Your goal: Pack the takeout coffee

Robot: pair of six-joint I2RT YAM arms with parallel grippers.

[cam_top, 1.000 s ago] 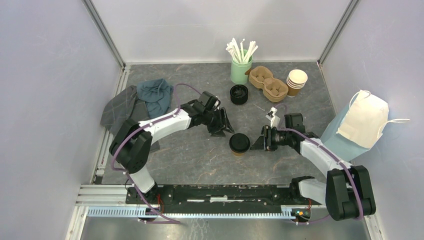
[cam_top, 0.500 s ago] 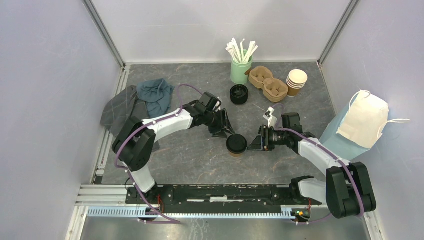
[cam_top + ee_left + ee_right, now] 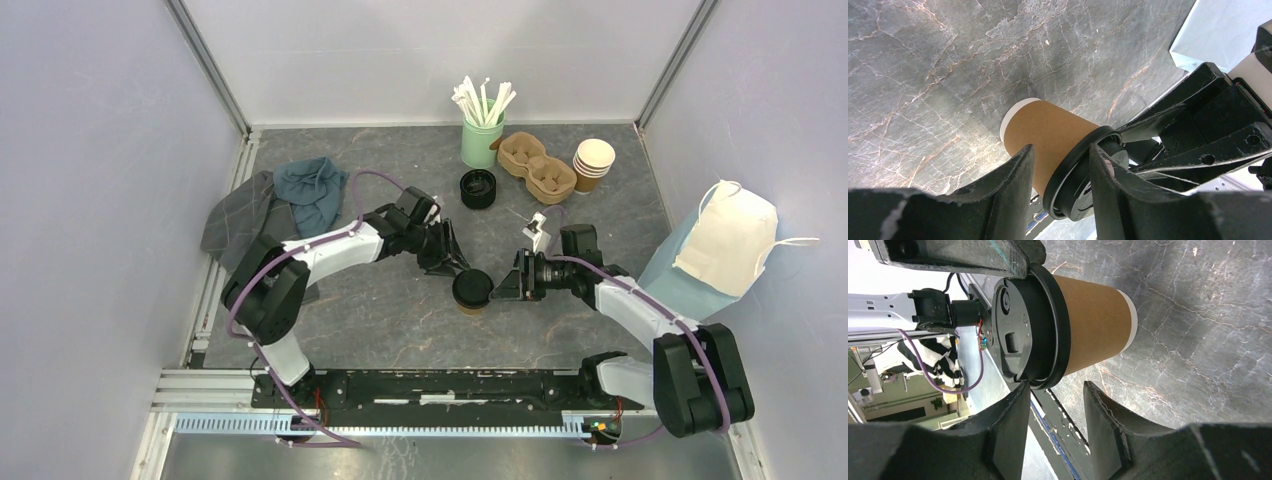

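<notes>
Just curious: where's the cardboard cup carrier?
Top view, far side, right of centre: the cup carrier sits between the green straw cup and the stack of lidless cups.

The top view is lit brightly and evenly from overhead, and only soft, faint shadows are cast on the bench (image 3: pixel 400 310). In the wrist views the left claw (image 3: pixel 1060 150) and right claw (image 3: pixel 1055 387) are rendered dark and slightly blurred. The lidded cup (image 3: pixel 1048 130) is shown sharp, and a dull sheen is caught on its lid (image 3: pixel 1018 330).

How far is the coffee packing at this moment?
Early stage. Done: one lidded cup stands upright on the table. In hand: the left gripper and right gripper have open fingers at its lid, neither clearly gripping. Left: the cardboard carrier is empty, and I see no second lidded cup.
</notes>
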